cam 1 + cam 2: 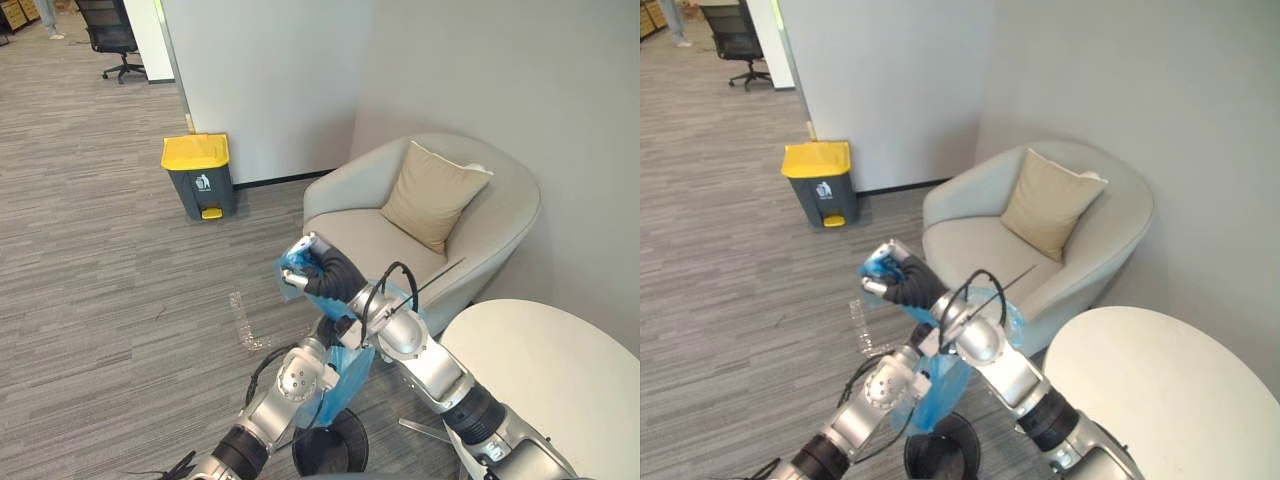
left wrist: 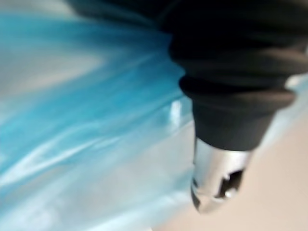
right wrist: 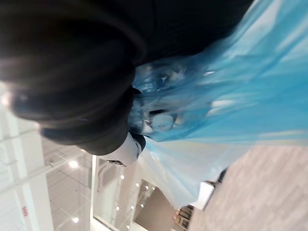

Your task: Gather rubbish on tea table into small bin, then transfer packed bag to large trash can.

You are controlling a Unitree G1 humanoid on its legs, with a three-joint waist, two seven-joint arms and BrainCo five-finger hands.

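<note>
Item 1. Translucent blue plastic rubbish bag [image 1: 350,382]: held up in the air in the near middle of the scene. Its gathered top is bunched in the right hand, and its body hangs down between the two forearms, directly above item 2. Whether it touches the bin's rim cannot be told.

Item 2. Small round black bin [image 1: 330,452]: on the floor at the near edge, beside the counter.

Item 3. Right hand [image 1: 298,268]: raised to the far side of the bag's body, in front of the armchair. Its fingers are curled tight around the crumpled blue plastic, and the right wrist view shows the film wrapped against them.

Item 4. Left hand [image 2: 216,179]: close against the blue film, with one silver finger showing past the dark cover. From the head it is hidden behind the bag and the right arm, so whether it grips cannot be told.

Item 5. Large dark grey pedal trash can with yellow lid [image 1: 200,178]: far left, against the white wall, well apart from the bag, lid down.

Item 6. Round white counter [image 1: 545,375]: near right.

Item 7. Beige tub armchair [image 1: 350,235]: far right, in the corner, with a tan square cushion [image 1: 432,195] leaning upright against its back.

Item 8. Grey striped carpet floor [image 1: 100,290].
</note>
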